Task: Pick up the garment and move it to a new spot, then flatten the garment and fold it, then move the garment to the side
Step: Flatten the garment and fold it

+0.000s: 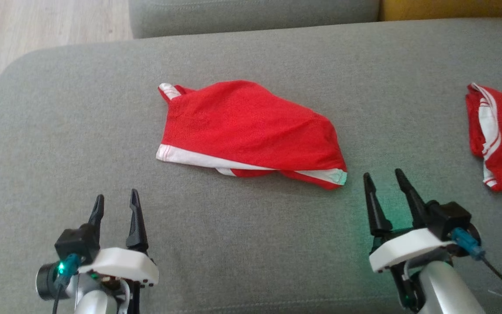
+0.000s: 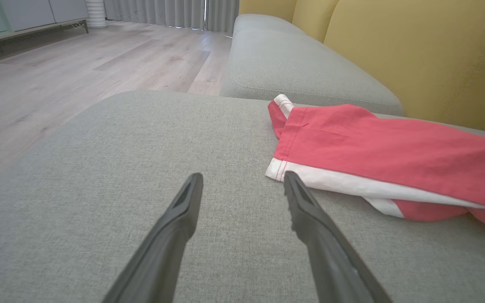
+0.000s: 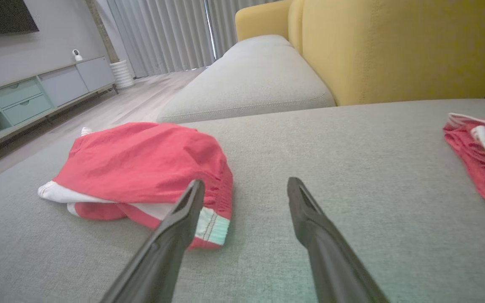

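Observation:
A red garment (image 1: pixel 251 126) with white trim lies folded over itself in the middle of the grey cushion (image 1: pixel 81 152). My left gripper (image 1: pixel 116 198) stands open below the garment's near left corner, a short way off it. In the left wrist view the garment (image 2: pixel 394 151) lies ahead and to the right of that gripper (image 2: pixel 242 181). My right gripper (image 1: pixel 382 176) is open too, just right of the garment's near right corner. From the right wrist the garment (image 3: pixel 141 164) sits ahead on the left of this gripper (image 3: pixel 246 187), its left fingertip overlapping the waistband corner.
A second red and white garment (image 1: pixel 499 135) lies bunched at the cushion's right edge, also seen as a red heap (image 3: pixel 482 164) from the right wrist. A yellow sofa back (image 3: pixel 394 46) rises behind. Wooden floor (image 2: pixel 57 71) lies beyond the cushion's left edge.

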### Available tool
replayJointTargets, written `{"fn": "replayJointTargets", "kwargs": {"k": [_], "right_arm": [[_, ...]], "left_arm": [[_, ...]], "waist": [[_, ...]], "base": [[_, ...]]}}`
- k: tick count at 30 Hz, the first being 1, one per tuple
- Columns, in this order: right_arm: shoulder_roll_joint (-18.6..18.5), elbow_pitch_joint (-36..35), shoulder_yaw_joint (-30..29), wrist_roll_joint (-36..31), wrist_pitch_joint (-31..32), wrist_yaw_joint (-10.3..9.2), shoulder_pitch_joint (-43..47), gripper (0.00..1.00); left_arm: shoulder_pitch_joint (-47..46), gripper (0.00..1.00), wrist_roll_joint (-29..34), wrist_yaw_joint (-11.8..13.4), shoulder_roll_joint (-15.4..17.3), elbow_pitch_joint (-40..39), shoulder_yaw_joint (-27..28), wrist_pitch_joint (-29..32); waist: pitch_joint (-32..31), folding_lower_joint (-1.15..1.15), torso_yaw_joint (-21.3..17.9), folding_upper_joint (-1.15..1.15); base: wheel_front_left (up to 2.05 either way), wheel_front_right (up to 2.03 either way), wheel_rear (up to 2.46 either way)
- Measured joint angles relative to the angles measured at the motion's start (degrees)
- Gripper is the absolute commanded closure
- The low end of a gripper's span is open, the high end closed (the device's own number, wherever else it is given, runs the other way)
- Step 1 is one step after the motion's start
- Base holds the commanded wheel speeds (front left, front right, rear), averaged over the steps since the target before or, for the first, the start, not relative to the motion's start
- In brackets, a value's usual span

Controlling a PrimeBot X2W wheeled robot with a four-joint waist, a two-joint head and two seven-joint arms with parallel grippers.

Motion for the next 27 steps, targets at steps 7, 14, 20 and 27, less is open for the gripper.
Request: {"fn": "replayJointTargets", "kwargs": {"k": [7,14,20,27], "right_arm": [[0.01,5.00,2.50,-0.02,0.00,0.00,-2.31,0.00],[0.00,7.64,1.87,-0.02,0.00,0.00,-6.44,0.00],[0.00,10.96,3.54,-0.60,0.00,0.00,-6.94,0.00],[-0.01,11.17,5.22,-0.57,0.00,0.00,-7.84,0.44]], "left_arm": [[-1.19,0.00,-0.25,-0.16,0.01,-0.51,-0.88,0.00],[-3.51,0.00,-0.82,-0.66,0.00,-0.45,-1.97,0.00],[-4.06,0.00,-1.15,-0.92,0.01,-0.18,-2.01,0.00],[-5.67,0.00,-1.24,-1.09,0.00,-0.15,-2.04,0.00]], "waist": [[4.07,0.00,1.23,0.00],[6.96,0.00,2.28,0.00],[8.28,0.00,2.86,0.00],[9.09,0.00,2.65,0.00]], "base": [[0.00,0.00,0.00],[0.00,0.00,0.00],[0.00,0.00,0.00],[0.00,0.00,0.00]]}}
